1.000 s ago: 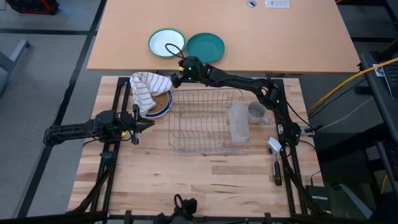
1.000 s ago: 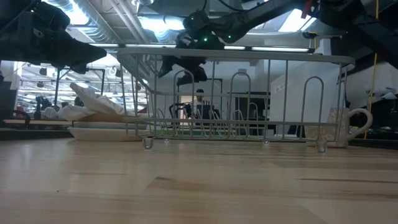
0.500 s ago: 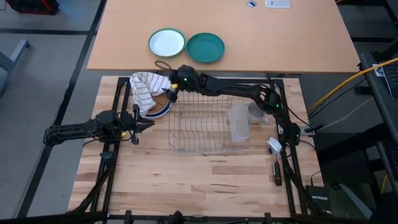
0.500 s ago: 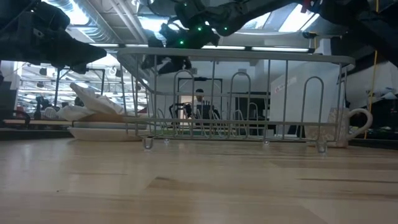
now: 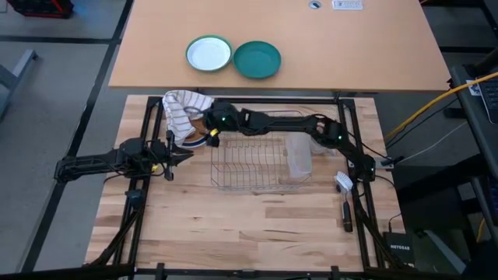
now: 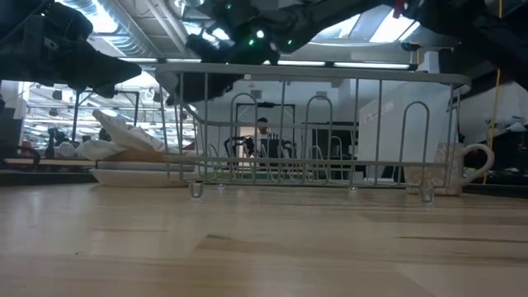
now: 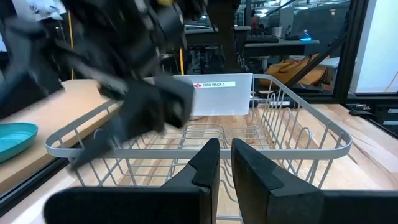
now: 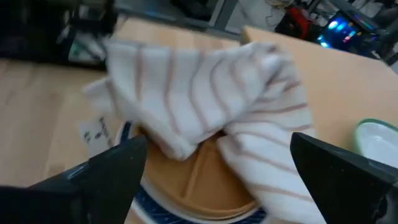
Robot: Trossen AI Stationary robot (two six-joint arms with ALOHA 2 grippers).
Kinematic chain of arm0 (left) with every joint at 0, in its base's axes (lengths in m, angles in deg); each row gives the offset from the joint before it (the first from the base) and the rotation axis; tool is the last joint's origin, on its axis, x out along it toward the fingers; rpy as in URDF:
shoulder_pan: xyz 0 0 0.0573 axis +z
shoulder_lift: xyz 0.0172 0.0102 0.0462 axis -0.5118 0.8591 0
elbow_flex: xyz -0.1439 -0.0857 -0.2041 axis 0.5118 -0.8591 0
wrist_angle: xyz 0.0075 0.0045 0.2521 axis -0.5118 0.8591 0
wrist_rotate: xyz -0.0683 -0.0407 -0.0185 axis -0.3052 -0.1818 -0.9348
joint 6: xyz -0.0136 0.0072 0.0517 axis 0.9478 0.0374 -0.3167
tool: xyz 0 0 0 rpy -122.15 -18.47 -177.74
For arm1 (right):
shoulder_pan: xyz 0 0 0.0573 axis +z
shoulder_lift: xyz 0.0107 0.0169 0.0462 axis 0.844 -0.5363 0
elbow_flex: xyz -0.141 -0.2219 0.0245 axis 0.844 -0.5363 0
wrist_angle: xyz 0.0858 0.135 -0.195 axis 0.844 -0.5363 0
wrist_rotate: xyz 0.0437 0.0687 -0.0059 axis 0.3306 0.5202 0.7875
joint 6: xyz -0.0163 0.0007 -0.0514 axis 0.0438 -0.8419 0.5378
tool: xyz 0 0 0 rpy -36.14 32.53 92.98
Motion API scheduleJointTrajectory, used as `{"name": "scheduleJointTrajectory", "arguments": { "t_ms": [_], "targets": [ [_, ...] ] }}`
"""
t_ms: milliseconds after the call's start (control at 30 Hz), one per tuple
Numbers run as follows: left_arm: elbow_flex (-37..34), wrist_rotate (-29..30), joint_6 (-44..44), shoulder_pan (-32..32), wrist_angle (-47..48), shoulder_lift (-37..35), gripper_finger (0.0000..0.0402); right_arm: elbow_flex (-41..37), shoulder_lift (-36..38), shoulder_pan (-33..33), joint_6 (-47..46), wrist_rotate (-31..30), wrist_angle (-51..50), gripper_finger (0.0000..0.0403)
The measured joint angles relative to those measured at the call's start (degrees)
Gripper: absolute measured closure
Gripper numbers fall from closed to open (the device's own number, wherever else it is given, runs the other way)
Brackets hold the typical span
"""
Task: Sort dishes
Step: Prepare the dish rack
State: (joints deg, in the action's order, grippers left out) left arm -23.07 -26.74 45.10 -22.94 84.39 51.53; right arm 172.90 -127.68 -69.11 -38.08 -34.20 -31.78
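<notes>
A stack of plates [image 5: 201, 134] sits left of the dish rack, a tan-brown plate [image 8: 205, 180] on top and a dark blue rim [image 8: 146, 202] under it. No plain white plate shows. A striped towel [image 5: 180, 111] lies crumpled over the stack's far-left part. My right gripper [image 8: 217, 180] is open wide just above the stack's rack-side edge, one finger [image 8: 115, 165] on each side of the tan plate in its wrist view. It reaches there across the rack [image 5: 210, 131]. My left gripper [image 5: 180, 154] waits shut, near and left of the stack.
The wire dish rack [image 5: 253, 152] fills the table's middle, with a clear container [image 5: 298, 152] and a mug [image 5: 321, 141] at its right end. A brush [image 5: 343, 194] lies near the right edge. A teal plate [image 5: 257, 59] and a green-rimmed white plate [image 5: 208, 53] sit on the far table.
My right gripper has swung from above the rack's far-left corner toward the table's left and near edge, coming down over the plate stack. The plates, the towel and my left arm have stayed put.
</notes>
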Motion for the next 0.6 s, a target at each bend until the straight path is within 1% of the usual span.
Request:
{"name": "scheduleJointTrajectory", "arguments": {
  "t_ms": [200, 267, 500, 600],
  "targets": [
    [0.01, 0.0, 0.0, 0.01, 0.0, -0.01, 0.0369, 0.08, -2.71, 1.25, 0.81, -0.52, 8.08, 0.0004],
    [0.02, 0.01, 0.0, 0.01, 0.0, 0.0, 0.0369, 0.08, -2.98, 1.57, 0.83, -1.19, 9.37, 0.0004],
    [0.0, 0.01, 0.0, 0.0, 0.0, -0.02, 0.0369, 0.08, -3.02, 1.86, 2.67, -4.72, 8.94, 0.0004],
    [0.0, 0.01, 0.0, 0.01, 0.0, -0.02, 0.0369, 0.22, -2.86, 1.42, 3.45, -4.97, 6.61, 0.0004]
  ]
}}
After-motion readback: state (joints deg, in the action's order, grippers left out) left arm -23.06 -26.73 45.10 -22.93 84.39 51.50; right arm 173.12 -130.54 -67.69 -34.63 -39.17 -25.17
